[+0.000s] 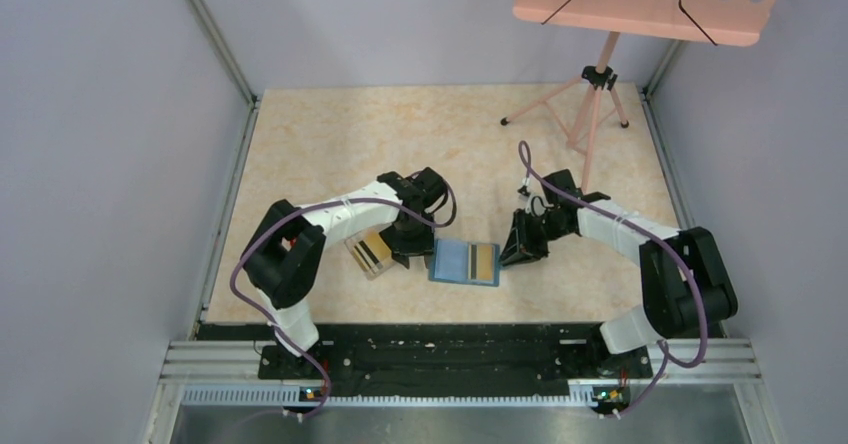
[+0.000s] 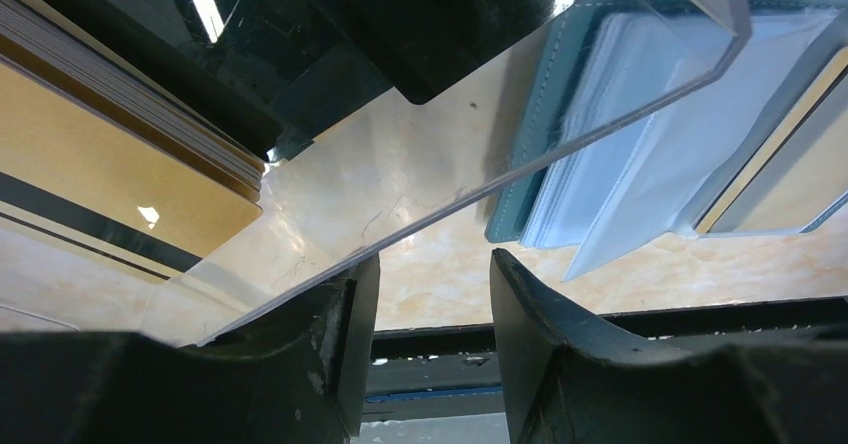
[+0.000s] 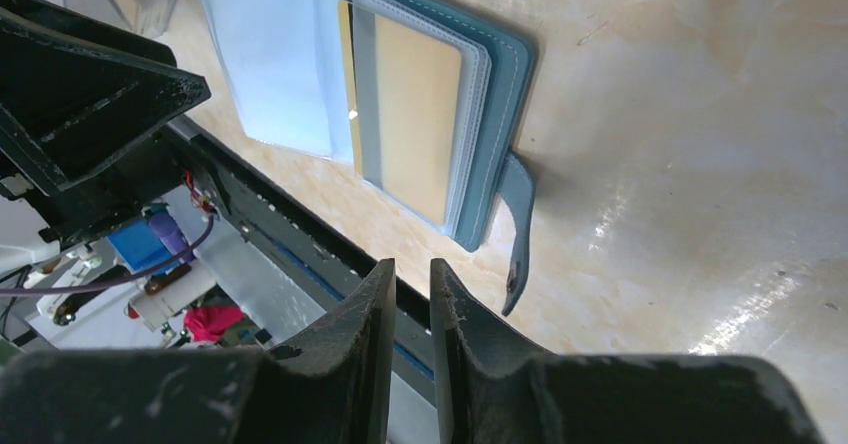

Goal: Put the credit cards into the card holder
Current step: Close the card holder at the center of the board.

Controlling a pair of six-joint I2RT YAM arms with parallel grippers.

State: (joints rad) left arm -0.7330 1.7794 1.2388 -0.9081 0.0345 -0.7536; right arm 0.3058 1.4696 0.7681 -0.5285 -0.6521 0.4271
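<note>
The teal card holder lies open on the table between my grippers, a gold credit card showing in its right-hand pocket. The right wrist view shows that card behind a clear sleeve, with the strap tab hanging off the cover. More credit cards stand stacked in a clear box: gold ones with dark stripes and a black one. My left gripper is open over the box's edge and holds nothing. My right gripper, its fingers almost together, holds nothing beside the holder's right edge.
A pink music stand rises at the back right on a tripod. A black rail runs along the table's near edge. Grey walls close in both sides. A small red object shows below the table edge.
</note>
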